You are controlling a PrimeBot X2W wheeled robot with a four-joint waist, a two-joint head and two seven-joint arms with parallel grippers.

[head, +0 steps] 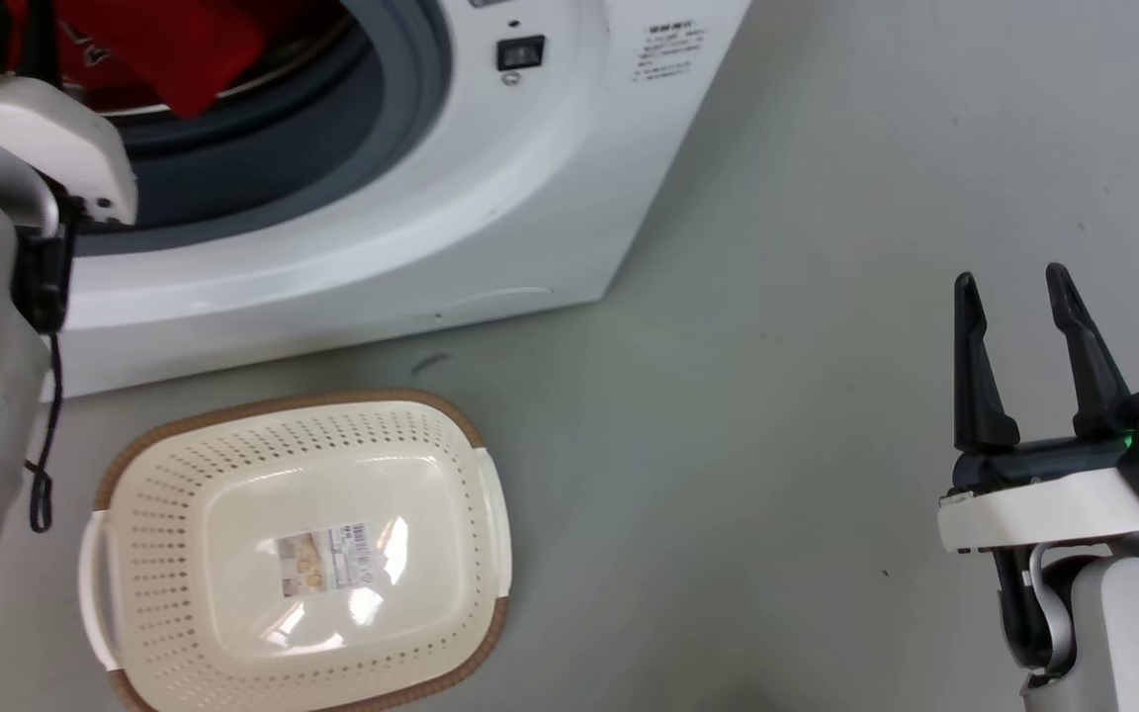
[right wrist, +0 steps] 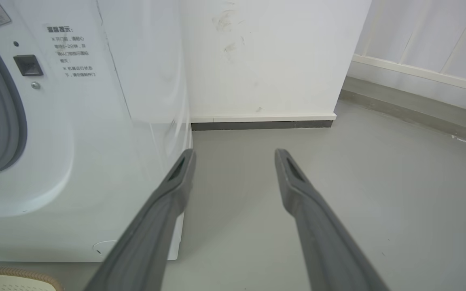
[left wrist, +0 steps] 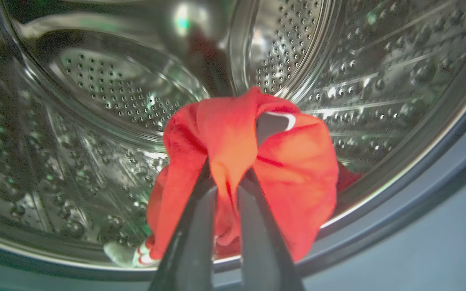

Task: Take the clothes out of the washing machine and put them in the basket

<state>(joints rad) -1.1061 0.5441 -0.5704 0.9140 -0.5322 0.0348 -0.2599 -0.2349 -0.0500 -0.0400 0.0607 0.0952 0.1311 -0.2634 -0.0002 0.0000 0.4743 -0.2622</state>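
Left wrist view: left claw pinches soft red clothes inside shiny perforated drum; right claw gapes wide.

Noted: the clothes are bright red (white striped trim at one edge); the washing machine white, grey-ringed, drum perforated steel; the basket cream, perforated, brown-rimmed.

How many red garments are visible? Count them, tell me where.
1 clearly: a red garment pinched by the left gripper inside the drum; another may lie hidden behind it.
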